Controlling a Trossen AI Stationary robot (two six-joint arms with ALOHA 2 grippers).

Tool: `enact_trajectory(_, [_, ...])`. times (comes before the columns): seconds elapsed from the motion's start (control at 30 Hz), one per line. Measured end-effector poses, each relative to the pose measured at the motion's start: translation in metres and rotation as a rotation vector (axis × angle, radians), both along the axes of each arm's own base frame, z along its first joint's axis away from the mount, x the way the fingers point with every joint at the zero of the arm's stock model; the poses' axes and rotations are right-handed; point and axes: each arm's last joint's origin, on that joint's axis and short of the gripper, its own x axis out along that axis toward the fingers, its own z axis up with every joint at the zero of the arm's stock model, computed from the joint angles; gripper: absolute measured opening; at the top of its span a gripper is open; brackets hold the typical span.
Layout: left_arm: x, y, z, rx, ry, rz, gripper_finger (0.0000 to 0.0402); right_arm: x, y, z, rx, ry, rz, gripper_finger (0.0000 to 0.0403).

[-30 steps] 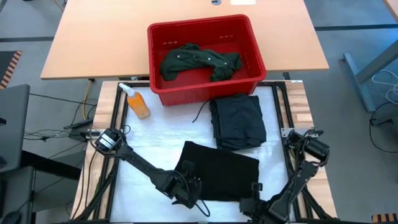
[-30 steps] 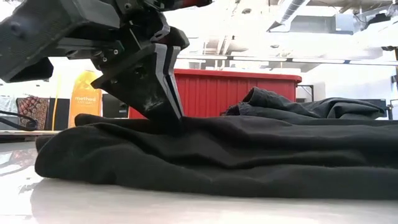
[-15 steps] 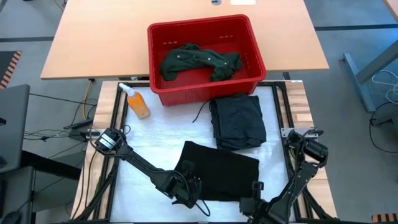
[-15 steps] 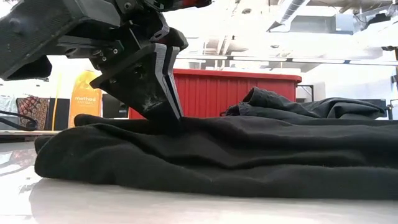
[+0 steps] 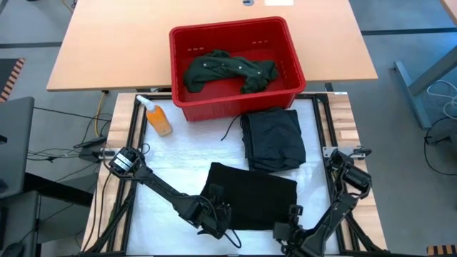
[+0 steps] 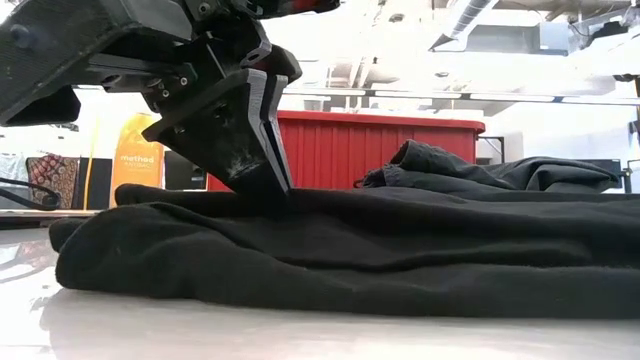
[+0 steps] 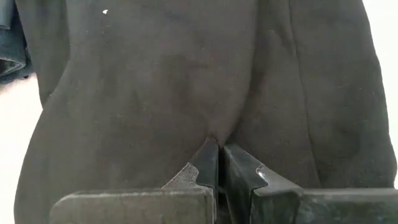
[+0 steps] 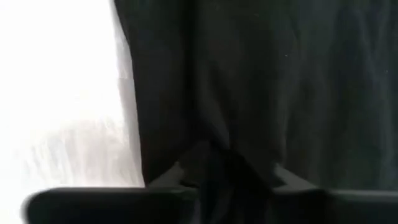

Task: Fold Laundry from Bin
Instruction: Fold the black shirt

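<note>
Nearest, at the surface's (image 5: 178, 171) front edge: left pincer (image 5: 218, 216) pinched shut on the near left hem of the black piece (image 5: 253, 196), right pincer (image 5: 291, 227) at its near right corner, cloth bunched between the fingers, apparently gripped; paired corners suit lifting one edge over for a fold. Beyond, folded jeans (image 5: 273, 139), set aside as done. Left of those, orange bottle (image 5: 157, 118). Farthest, bin (image 5: 235, 96) with green shirt (image 5: 228, 70) inside, awaiting its turn.

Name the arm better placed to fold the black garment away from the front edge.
Neither alone: the left gripper and right gripper each pinch a near corner of the black garment, so both lift together.
</note>
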Motion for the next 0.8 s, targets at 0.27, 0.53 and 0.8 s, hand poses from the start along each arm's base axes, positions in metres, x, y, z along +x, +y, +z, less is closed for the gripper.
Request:
enact_trajectory(0.27, [0.000,0.000,0.000,0.003,0.002,-0.004,0.0000,0.000,0.000,0.023,-0.057,0.023,-0.036,0.0025])
enact_trajectory(0.53, [0.002,-0.001,0.001,-0.021,-0.017,-0.010,0.0000,-0.013,0.003,0.044,-0.115,0.067,-0.067,0.0019])
enact_trajectory(0.8, [0.015,-0.015,0.011,-0.174,-0.132,-0.146,0.0000,-0.033,0.013,0.044,-0.078,0.027,-0.204,0.0019])
